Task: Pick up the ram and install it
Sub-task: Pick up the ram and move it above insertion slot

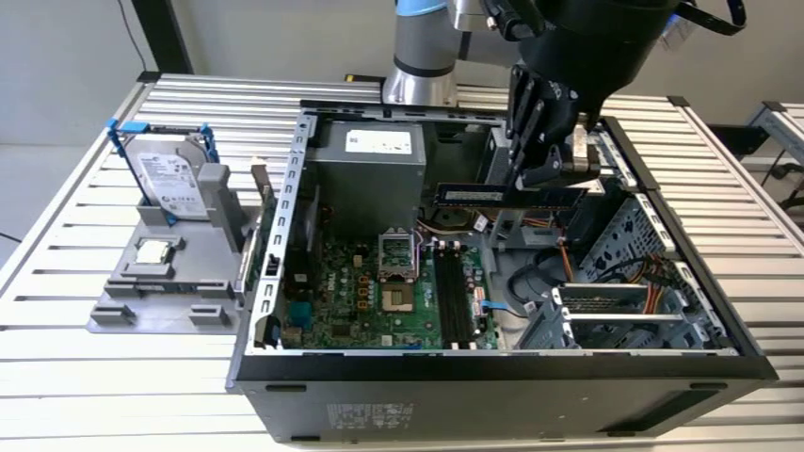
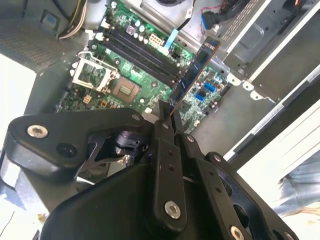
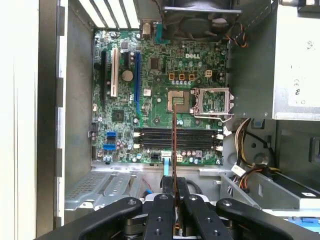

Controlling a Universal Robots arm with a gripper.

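The ram [image 1: 503, 195] is a thin dark blue stick with dark chips, held level above the open computer case [image 1: 282, 282]. My gripper [image 1: 553, 182] is shut on its middle. In the second wrist view the ram [image 2: 195, 70] juts out from my gripper [image 2: 168, 119] over the motherboard. In the first wrist view the ram [image 3: 174, 145] appears edge-on, crossing over the black memory slots [image 3: 175, 139], with the fingertips [image 3: 164, 200] pressed against its sides. It hangs above the slots [image 1: 454, 292], apart from them.
The green motherboard [image 1: 364, 292] has an open processor socket [image 1: 397, 252]. A power supply box [image 1: 371, 165] and cables [image 1: 566, 273] crowd the case. On the exterior view's left, a grey holder [image 1: 151, 301] carries a hard drive [image 1: 169, 179] and a small square chip [image 1: 153, 251].
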